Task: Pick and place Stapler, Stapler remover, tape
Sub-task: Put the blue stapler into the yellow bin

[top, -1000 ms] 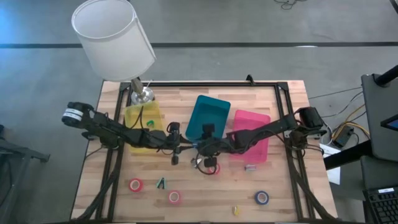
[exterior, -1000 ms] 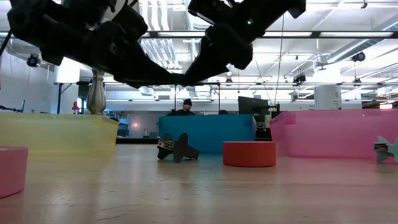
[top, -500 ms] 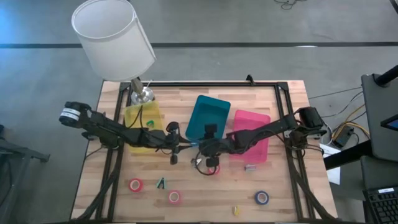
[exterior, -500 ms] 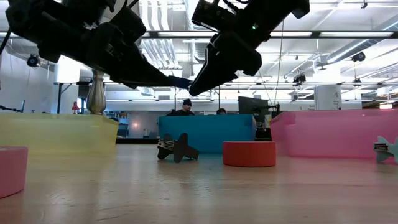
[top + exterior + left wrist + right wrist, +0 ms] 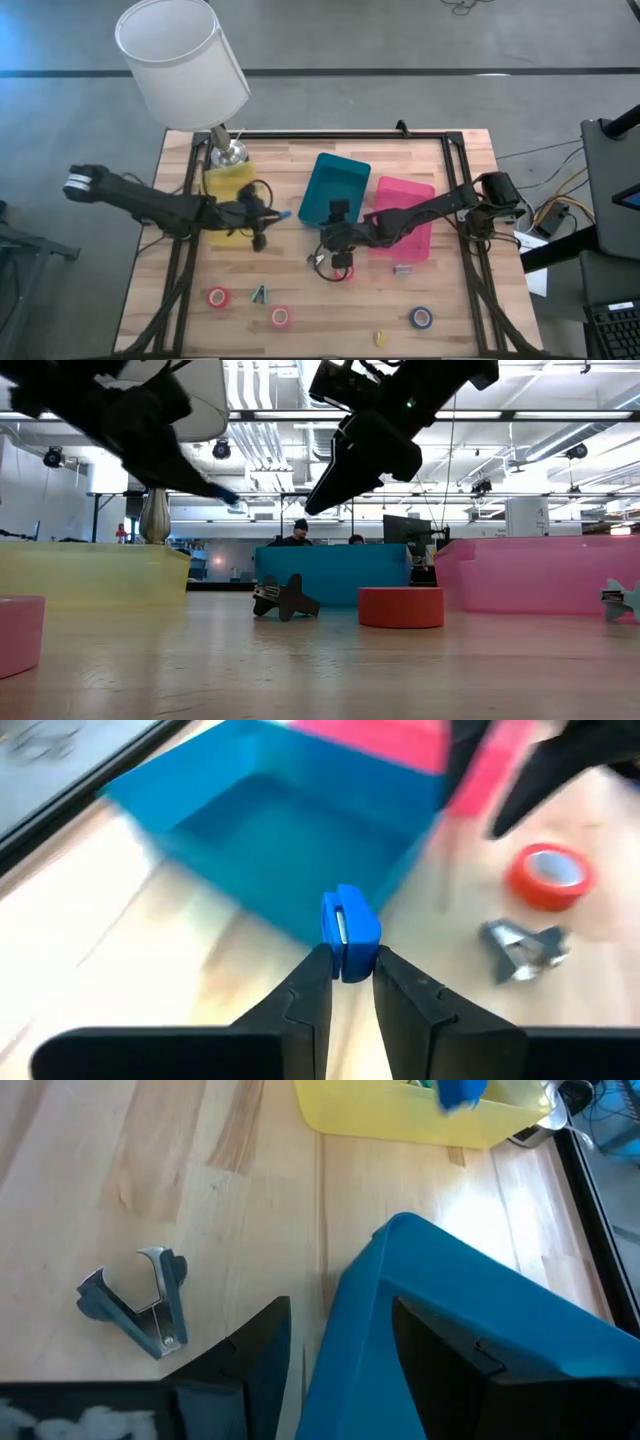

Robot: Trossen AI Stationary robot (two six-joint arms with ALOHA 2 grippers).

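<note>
The left gripper (image 5: 348, 958) has its fingers (image 5: 308, 982) closed on a small blue stapler (image 5: 348, 925), pinched at one end so most of its body sticks out ahead of the tips. That hold keeps the fingers clear of a bin wall at release. Seen from above, the stapler hangs over the wooden surface (image 5: 300, 310) in the gap between the yellow bin (image 5: 228, 182) and the teal bin (image 5: 335, 190), at about 9 o'clock from the teal one. In the low view it is well above the surface, high enough to pass over either rim. Which bin it is meant for I cannot tell; it is just beside both.

The right gripper (image 5: 336, 248) hovers at about 6 o'clock of the teal bin, its fingers (image 5: 250, 1355) partly open with nothing between them. Directly below it lie a red tape roll (image 5: 346, 270) and a grey stapler remover (image 5: 140, 1308), touching or nearly so. The open fingers slant toward the teal bin's near edge, and this arm is still after handing over the stapler.

The other tape is untouched along the 6 o'clock edge: a red roll (image 5: 218, 297) toward 7 o'clock, another red roll (image 5: 281, 317) near 6, and a blue roll (image 5: 421, 318) toward 5. The pink bin (image 5: 405, 215) sits at 3 o'clock of the teal one. A lamp (image 5: 180, 60) stands at the 11 o'clock corner, behind the yellow bin.
</note>
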